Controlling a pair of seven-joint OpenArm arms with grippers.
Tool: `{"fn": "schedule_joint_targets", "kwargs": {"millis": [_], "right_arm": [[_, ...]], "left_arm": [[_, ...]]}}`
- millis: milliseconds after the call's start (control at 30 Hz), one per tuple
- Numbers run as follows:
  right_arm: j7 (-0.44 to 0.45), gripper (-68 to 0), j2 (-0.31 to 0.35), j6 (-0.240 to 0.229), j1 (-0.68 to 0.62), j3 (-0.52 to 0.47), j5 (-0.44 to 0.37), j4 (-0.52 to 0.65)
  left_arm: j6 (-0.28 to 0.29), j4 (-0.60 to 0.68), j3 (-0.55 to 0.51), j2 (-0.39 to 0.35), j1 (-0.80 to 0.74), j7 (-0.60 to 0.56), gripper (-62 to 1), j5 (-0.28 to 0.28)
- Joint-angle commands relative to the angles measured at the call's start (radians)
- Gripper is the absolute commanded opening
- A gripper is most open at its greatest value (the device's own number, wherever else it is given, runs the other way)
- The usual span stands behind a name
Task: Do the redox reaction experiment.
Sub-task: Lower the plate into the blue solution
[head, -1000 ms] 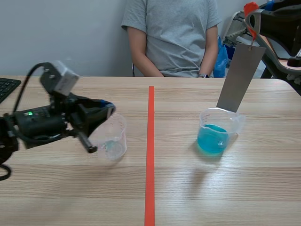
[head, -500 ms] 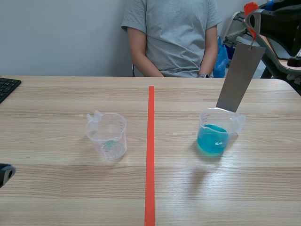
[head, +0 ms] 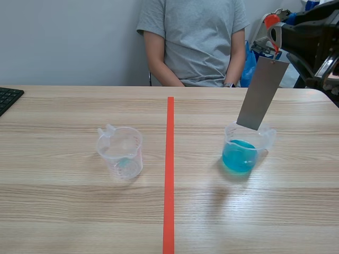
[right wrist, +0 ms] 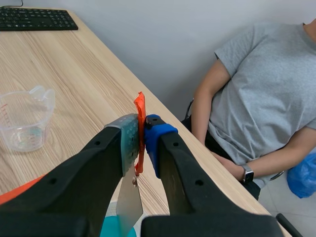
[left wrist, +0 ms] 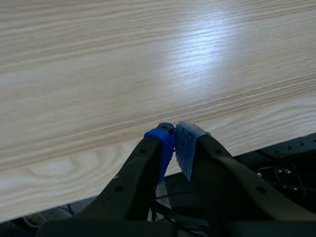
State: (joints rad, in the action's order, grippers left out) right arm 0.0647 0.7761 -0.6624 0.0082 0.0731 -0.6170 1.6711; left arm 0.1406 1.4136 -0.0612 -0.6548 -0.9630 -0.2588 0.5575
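R gripper [right wrist: 141,126]: fingers pinching orange tab [right wrist: 140,133] betw pads, closed tight.
Metal plate [head: 261,92]: hanging tilted from tab, below fingers, lower end at rim of blue-liquid beaker [head: 244,151].
L gripper [left wrist: 174,143]: pads meeting, gripping nothing, over table [left wrist: 98,74] edge.
Empty beaker [head: 121,153]: sitting well apart from blue one.

Red scale on the clear beaker [head: 121,153] illegible (too small), keyboard [head: 7,98] half beyond the scene view's edge

No legible text or numbers.
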Motion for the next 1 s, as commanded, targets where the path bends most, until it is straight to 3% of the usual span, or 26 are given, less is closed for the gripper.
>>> {"fn": "schedule_joint_targets", "kwargs": {"millis": [0,300,433,700,967], "right_arm": [[0.02,-66.0,0.001,0.006,0.026,0.003,-0.002,-0.019],[0.04,-66.0,-0.069,0.005,0.085,0.074,0.064,-0.16],[0.046,-66.0,-0.108,-0.02,0.118,0.1,0.081,-0.24],[0.093,-66.0,-0.172,-0.021,0.176,0.167,0.175,-0.388],[0.122,-66.0,-0.189,-0.046,0.177,0.172,0.214,-0.422]], "left_arm": [[-0.008,0.008,-0.008,0.013,0.002,-0.011,-55.8,0.0],[-0.008,0.007,-0.008,0.042,-0.003,-0.003,-55.8,0.0],[-0.008,0.007,-0.008,0.042,-0.003,-0.003,-55.8,0.0],[-0.008,0.007,-0.008,0.042,-0.003,-0.003,-55.8,0.0],[-0.008,0.007,-0.008,0.042,-0.004,-0.003,-55.8,0.0]]}}
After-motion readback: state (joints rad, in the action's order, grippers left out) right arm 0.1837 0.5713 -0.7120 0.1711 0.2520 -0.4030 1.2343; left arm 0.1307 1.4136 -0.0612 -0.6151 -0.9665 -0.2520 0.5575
